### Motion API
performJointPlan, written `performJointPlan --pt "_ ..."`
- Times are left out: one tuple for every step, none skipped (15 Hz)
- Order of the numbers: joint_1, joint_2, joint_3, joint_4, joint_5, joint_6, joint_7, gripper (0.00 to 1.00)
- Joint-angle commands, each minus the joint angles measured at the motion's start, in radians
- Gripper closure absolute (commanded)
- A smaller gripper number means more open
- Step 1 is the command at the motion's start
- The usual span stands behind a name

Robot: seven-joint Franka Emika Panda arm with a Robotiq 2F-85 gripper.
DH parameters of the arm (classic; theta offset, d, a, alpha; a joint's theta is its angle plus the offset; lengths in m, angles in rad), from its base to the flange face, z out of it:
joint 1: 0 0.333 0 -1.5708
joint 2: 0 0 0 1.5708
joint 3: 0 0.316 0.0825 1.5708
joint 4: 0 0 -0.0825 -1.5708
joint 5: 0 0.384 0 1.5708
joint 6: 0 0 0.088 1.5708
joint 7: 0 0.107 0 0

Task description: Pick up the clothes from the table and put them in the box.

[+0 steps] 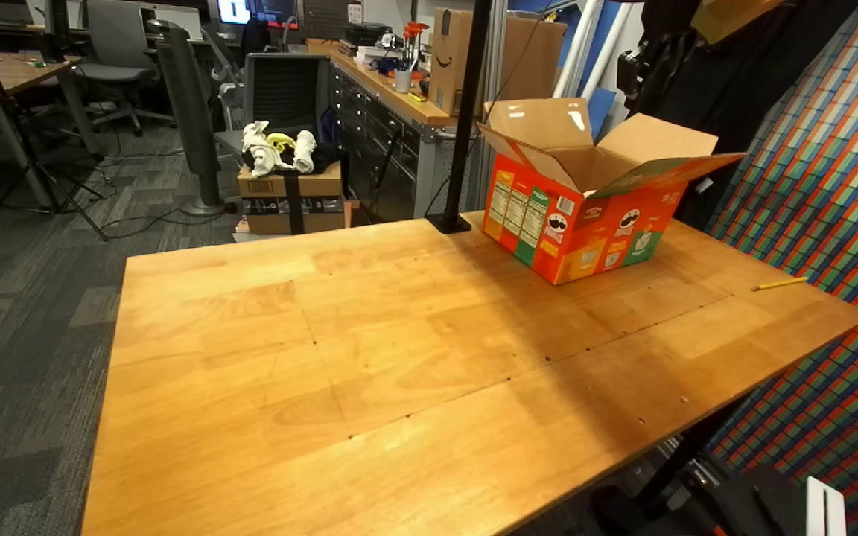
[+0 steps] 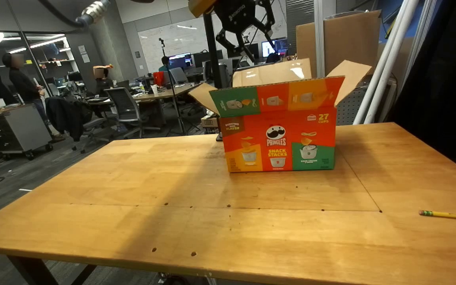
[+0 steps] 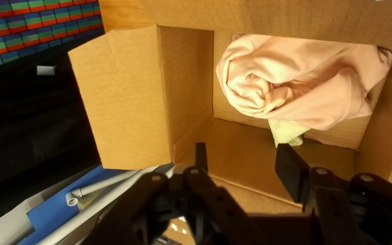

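Surface (image 2: 105,182): under box (image 2: 277,142), running well left of it in both exterior views.
Post (image 2: 215,71): upright, near box's left side in both exterior views.
Hand (image 3: 243,160): above box, jaws well apart, nothing between them.
Box: standing on surface, flaps (image 3: 124,102) spread.
Green cloth (image 3: 286,131): inside box, partly under pink cloth (image 3: 305,75).
Pink cloth: crumpled inside box, on its bottom.
Pencil (image 2: 449,215): on surface, right of box in both exterior views.
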Motion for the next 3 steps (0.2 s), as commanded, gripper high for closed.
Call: performJointPlan --pt "-0.002 0.000 0.002 0.002 0.001 -0.002 -0.002 0.43" --pt "-0.002 0.000 0.002 0.002 0.001 -0.002 -0.002 0.43" --pt "-0.002 0.000 0.002 0.002 0.001 -0.002 -0.002 0.43"
